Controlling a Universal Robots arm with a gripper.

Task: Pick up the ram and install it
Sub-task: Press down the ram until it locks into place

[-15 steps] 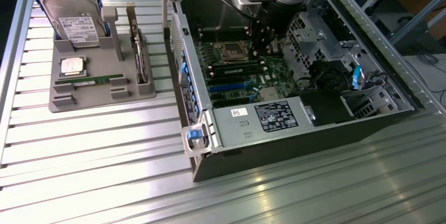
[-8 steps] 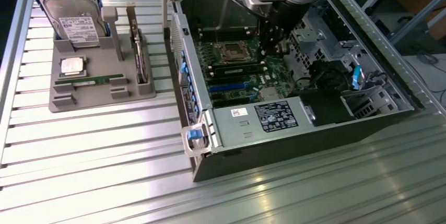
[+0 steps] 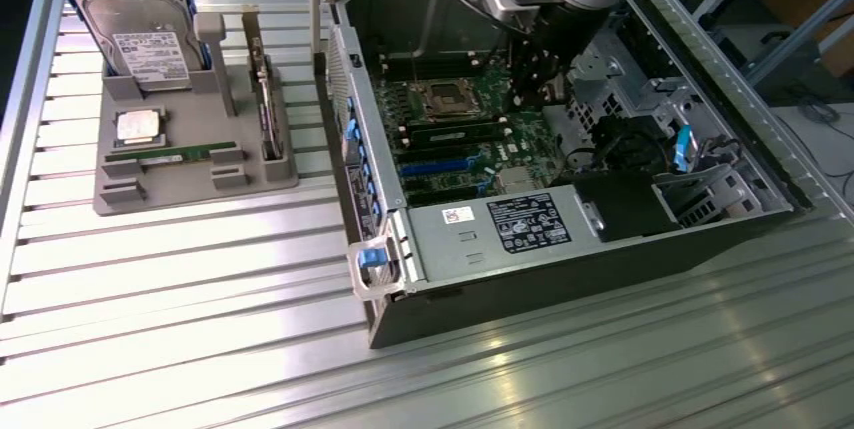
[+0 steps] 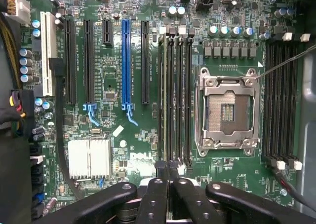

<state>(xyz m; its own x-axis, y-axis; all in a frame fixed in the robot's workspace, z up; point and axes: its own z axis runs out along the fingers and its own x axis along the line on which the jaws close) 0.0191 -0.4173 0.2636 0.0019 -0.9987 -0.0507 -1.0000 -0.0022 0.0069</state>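
One ram (image 3: pixel 174 154), a green stick, lies flat near the front of the grey tray (image 3: pixel 200 189). A second green stick like it (image 3: pixel 454 133) stands in a memory slot of the motherboard, beside the empty CPU socket (image 3: pixel 441 99). In the wrist view that stick (image 4: pixel 161 95) runs along the outermost of the black slots next to the socket (image 4: pixel 227 110). My gripper (image 3: pixel 531 69) hangs inside the open computer case, over the motherboard. Its black fingers (image 4: pixel 159 184) are pressed together, the gripper (image 4: pixel 167 166) sitting above one end of the slots. I see nothing between them.
The tray also holds a hard drive (image 3: pixel 140 44), a silver CPU chip (image 3: pixel 139 126) and an upright card (image 3: pixel 267 99). The case walls (image 3: pixel 561 279), a power supply (image 3: pixel 514 224) and cables (image 3: pixel 614 144) crowd the motherboard. A blue slot (image 4: pixel 126 61) lies near the memory slots.
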